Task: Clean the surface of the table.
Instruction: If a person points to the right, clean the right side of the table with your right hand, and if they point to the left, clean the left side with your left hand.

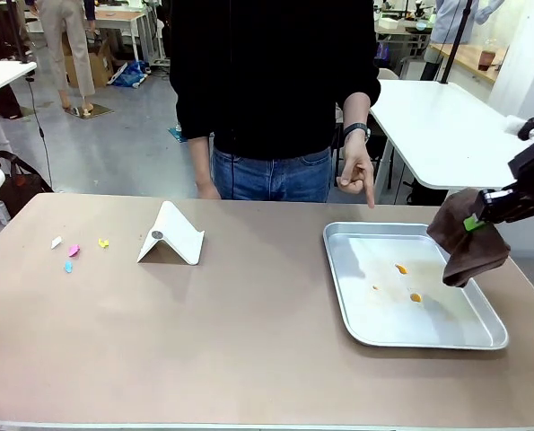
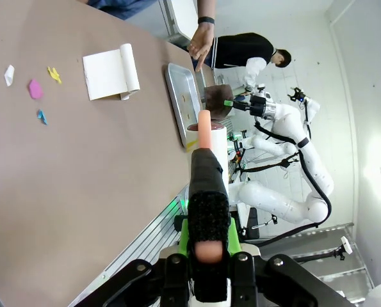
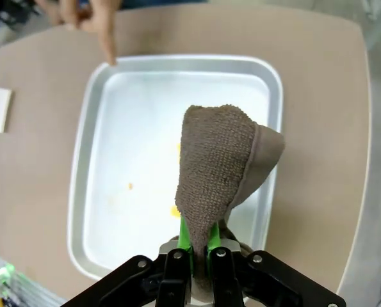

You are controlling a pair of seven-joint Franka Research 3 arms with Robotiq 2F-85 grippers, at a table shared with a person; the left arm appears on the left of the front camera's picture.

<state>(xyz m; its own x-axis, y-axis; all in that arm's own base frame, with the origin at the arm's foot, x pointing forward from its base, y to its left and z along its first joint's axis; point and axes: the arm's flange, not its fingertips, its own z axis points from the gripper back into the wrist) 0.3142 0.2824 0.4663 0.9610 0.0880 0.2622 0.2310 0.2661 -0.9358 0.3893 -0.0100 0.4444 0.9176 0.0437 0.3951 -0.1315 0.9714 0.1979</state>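
The table (image 1: 249,359) has a beige-brown top. Near its left end lie small coloured scraps (image 1: 74,250), white, pink, yellow and blue; the left wrist view has the scraps (image 2: 35,89) too. My right gripper (image 1: 478,218) is at the right edge, shut on a brown cloth (image 1: 468,242) that hangs over the tray's right side. In the right wrist view the cloth (image 3: 222,153) rises from that gripper (image 3: 200,246) above the tray. My left gripper (image 2: 208,246) is shut on a slim tool (image 2: 204,131) with a black grip and a peach tip, off the table's near edge.
A silver tray (image 1: 338,269) on the right holds a few orange bits (image 1: 401,268). A person stands at the far side, one hand (image 1: 356,175) pointing down at the tray's far rim. A white folded card (image 1: 170,235) stands left of centre.
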